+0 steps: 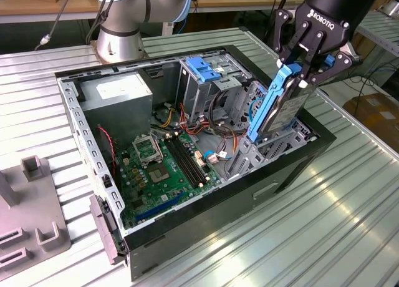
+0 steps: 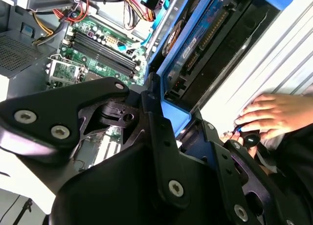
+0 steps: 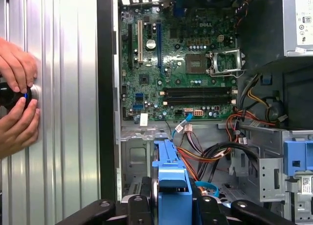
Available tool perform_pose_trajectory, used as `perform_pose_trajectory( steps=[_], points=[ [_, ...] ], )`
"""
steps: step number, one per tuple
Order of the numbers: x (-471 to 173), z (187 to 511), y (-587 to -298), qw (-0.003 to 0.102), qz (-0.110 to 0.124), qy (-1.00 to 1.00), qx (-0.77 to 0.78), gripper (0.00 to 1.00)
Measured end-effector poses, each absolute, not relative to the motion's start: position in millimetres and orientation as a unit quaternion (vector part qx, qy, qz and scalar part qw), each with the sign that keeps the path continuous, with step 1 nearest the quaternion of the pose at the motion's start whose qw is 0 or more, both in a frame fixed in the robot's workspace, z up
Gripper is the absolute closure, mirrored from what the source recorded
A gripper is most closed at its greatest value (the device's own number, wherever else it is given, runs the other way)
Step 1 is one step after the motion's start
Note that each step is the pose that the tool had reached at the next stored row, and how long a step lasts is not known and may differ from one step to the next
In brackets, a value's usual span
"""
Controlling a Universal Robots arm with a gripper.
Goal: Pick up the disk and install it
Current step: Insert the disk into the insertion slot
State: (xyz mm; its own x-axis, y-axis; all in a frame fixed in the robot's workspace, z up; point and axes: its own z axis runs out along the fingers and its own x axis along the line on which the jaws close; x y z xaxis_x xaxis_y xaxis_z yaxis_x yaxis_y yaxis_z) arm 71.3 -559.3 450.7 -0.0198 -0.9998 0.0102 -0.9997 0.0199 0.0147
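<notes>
The disk [image 1: 278, 109], a grey drive in blue carrier rails, stands tilted on edge over the open computer case [image 1: 206, 212]. My gripper [image 1: 298, 73] is shut on its upper end. The disk's lower end reaches down into the drive bay [image 1: 274, 148] at the case's corner on the exterior view's right. In the first wrist view the blue rail [image 3: 168, 178] runs out from between my black fingers [image 3: 141, 208]. The second wrist view shows the disk's underside [image 2: 195, 44] along the case wall.
Inside the case lie the green motherboard [image 1: 165, 165], a grey power-supply box [image 1: 118, 92], a metal drive cage with a blue latch [image 1: 202, 68] and loose cables [image 3: 210, 154]. A person's hands [image 3: 17, 100] work a small black object on the ribbed table [image 1: 349, 218]. A grey fixture [image 1: 31, 218] stands at the exterior view's left.
</notes>
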Motion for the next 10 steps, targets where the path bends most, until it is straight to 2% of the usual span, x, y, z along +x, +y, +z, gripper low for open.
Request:
perform_pose_trajectory(
  steps=[10],
  points=[
    [71,437,-564,0.009,-0.002,-0.714,0.7,0.63]
  ],
)
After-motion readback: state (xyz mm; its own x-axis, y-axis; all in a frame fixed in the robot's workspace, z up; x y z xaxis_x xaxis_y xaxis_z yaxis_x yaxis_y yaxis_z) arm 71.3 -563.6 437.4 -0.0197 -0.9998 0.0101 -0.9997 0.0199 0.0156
